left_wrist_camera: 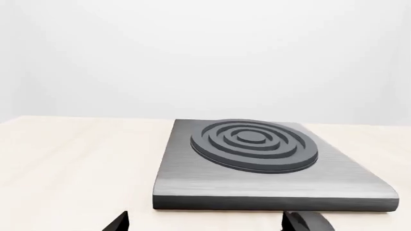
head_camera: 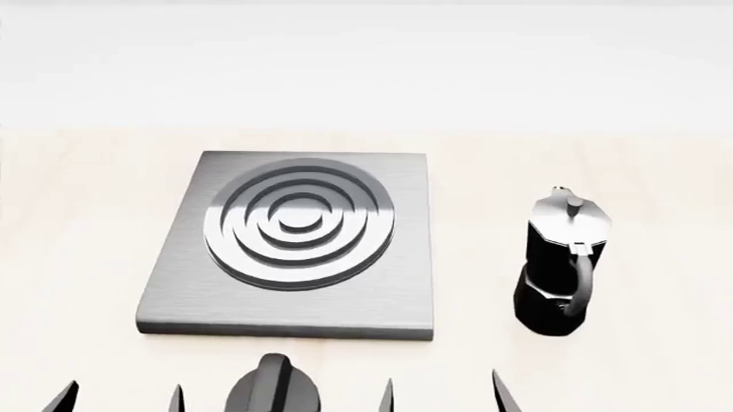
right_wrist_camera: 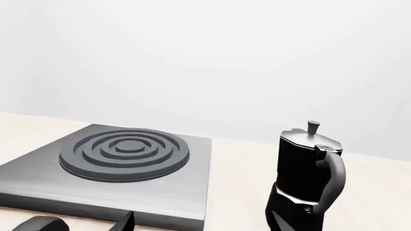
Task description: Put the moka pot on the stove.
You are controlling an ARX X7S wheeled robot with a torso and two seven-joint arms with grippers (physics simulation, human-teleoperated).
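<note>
While both sets of fingers stand spread and hold nothing, the job is at its very start: the approach to the pot has yet to be made. Only the tips show in the head view. The right gripper (head_camera: 441,396) has its two prongs apart at the lower edge, and the left gripper (head_camera: 118,399) looks the same further along that edge. Between them sits a squat black knob (head_camera: 275,386), just in front of the stove.

The moka pot (head_camera: 558,262) stands upright on the pale table (head_camera: 641,172), beside the stove's right edge and apart from it, with its curved handle turned toward the robot. From the right wrist camera the pot is close ahead, slightly off to one side of the spread fingers.

The stove (head_camera: 401,292) lies flat with its ring burner (head_camera: 300,225) bare.

My reading is that the right arm should take this, since it is nearer. It needs to move forward and a little outward, line the fingers up around the pot's waist or handle, and close before any lift across to the burner.
</note>
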